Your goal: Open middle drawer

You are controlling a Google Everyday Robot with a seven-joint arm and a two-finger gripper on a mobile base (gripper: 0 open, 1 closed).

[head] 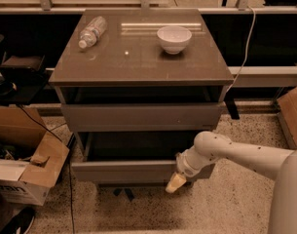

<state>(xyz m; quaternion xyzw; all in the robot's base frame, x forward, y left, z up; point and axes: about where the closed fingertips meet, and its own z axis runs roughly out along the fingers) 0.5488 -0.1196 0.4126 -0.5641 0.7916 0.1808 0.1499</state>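
Middle drawer (123,171) stands pulled out past the top drawer (138,117), dark tray showing. Gripper (176,183) hangs at its front's lower right edge, probably to hook and pull; whether apart or together, I cannot tell. Floor (226,208) ahead gives travel room; a box (26,179) crowds the left.

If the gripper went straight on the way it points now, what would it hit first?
Probably the speckled floor: the gripper, at the lower edge of the middle drawer, points down and left. Depth is unclear.
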